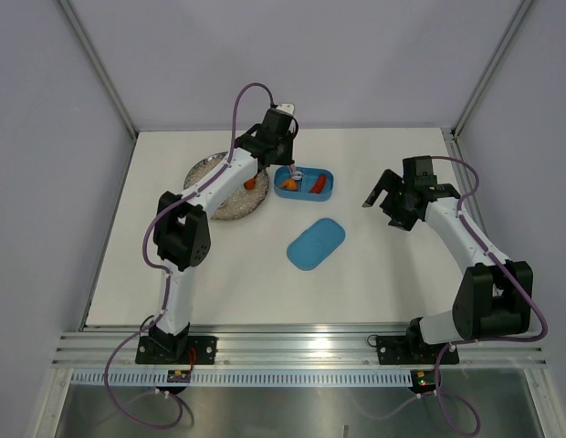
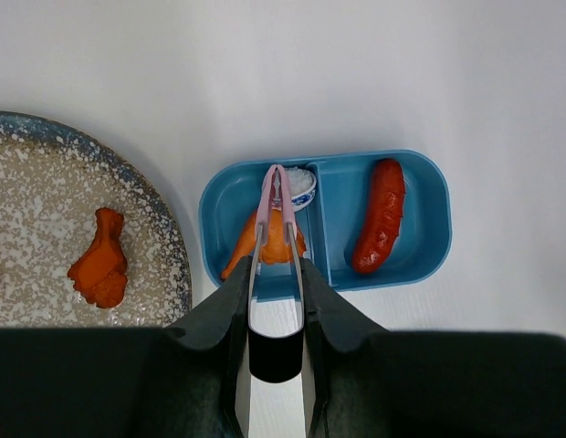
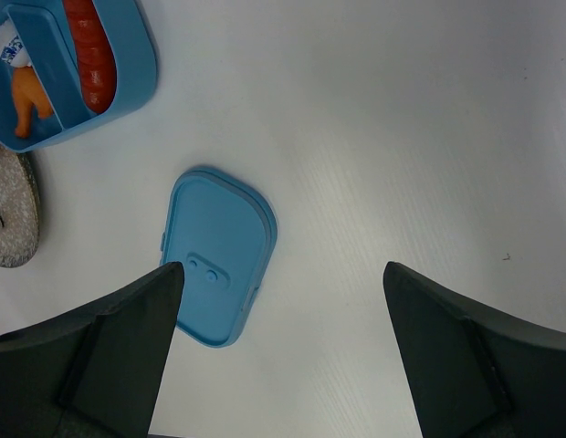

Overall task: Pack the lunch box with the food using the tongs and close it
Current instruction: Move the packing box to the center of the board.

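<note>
Currently L end effector [image 2: 276,274] grips tongs [image 2: 276,196], tips over left compartment of box [image 2: 435,219] w/ orange piece [image 2: 278,245]. R end effector [image 3: 283,269] wide open above surface [image 3: 402,137]; lid [image 3: 219,255] lies apart from box.

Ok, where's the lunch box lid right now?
In the top view the blue lid lies flat on the table near centre, just below the open lunch box, apart from it.

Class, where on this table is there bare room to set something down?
Bare table lies right of the lid, under the open right gripper, and along the far edge behind the lunch box. Crowded: plate, lunch box, left gripper with tongs.
</note>
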Action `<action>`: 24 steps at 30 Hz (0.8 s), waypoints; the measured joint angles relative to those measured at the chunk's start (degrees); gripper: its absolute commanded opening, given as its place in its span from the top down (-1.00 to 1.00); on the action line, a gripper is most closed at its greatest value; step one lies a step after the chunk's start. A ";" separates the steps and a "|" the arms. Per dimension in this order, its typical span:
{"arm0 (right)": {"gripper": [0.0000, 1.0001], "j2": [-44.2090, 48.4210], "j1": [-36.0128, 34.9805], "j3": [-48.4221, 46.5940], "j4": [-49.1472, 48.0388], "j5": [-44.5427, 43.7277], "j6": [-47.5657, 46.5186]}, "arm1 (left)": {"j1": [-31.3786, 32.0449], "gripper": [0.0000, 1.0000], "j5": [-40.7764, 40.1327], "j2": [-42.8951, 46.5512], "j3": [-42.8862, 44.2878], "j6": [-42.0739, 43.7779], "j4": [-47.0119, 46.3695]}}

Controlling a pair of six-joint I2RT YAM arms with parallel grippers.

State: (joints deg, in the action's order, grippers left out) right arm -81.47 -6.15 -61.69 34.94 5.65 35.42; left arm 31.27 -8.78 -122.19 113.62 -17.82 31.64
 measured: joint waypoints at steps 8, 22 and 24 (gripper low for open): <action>-0.97 0.00 0.00 0.00 -0.02 0.07 0.24 | -0.15 1.00 1.20 0.35 -0.39 0.92 0.09; -0.96 0.09 -0.02 0.00 -0.09 0.07 0.44 | -0.24 1.00 6.05 1.31 -0.66 1.44 2.29; -0.96 0.11 -0.02 0.00 -0.09 0.07 0.44 | -0.22 1.00 6.73 1.73 -0.92 1.40 2.73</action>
State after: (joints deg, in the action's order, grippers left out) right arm -81.36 -6.17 -61.69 34.85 5.72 35.86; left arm 31.05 -2.04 -120.46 112.71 -16.43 34.37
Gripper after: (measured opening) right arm 0.984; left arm 0.217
